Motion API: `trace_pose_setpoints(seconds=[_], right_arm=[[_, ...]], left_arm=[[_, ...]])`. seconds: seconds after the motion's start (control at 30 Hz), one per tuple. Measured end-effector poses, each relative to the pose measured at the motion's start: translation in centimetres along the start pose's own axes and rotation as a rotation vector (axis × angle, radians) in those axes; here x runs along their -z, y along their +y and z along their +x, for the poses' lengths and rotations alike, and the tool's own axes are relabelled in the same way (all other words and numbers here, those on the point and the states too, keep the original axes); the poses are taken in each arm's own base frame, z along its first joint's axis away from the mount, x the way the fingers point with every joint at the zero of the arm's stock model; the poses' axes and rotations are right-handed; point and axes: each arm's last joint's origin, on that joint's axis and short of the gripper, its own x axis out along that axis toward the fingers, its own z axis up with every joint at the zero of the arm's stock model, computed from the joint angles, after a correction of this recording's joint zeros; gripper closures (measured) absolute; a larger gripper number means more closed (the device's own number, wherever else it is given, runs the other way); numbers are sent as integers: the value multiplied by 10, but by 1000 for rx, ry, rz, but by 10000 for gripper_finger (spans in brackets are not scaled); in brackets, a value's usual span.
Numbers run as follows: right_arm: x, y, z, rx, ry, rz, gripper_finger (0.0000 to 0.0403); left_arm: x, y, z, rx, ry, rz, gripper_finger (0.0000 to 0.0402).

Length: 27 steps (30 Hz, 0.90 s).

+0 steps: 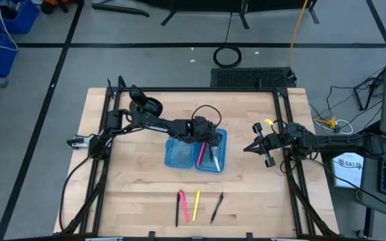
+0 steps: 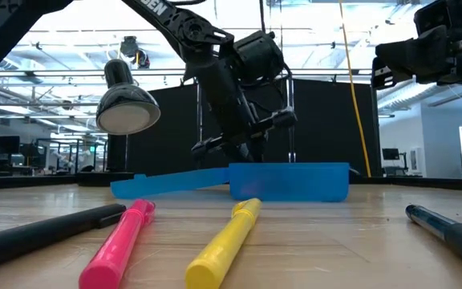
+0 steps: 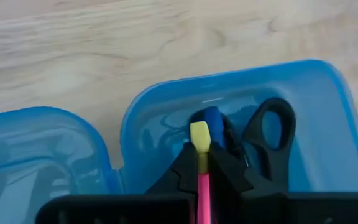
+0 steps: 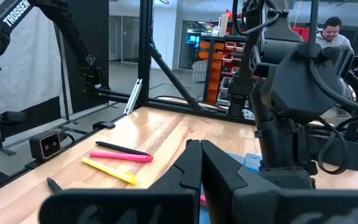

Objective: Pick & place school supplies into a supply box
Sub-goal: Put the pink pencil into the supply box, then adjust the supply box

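Blue pencil case (image 3: 328,112): holds scissors (image 3: 272,134), perhaps a blue pen; left gripper (image 3: 202,171) pinching pink pencil (image 3: 203,193); arm lettered "TROSSEN".

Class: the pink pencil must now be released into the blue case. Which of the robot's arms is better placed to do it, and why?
The left. Its gripper holds the pink pencil directly over the case half holding the scissors. The right gripper waits beside the case, shut and empty.

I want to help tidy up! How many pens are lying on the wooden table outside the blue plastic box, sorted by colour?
Thin black pens: 2
Thin pink pen: 1
Thin yellow pen: 1
Total: 4
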Motion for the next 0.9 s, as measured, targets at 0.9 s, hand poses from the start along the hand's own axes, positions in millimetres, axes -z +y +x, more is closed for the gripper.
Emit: trace_pose_setpoints(seconds=[0.9], right_arm=[[0,0,0,1,3,2,403]], left_arm=[[2,-55,-117,46,-122,639,287]])
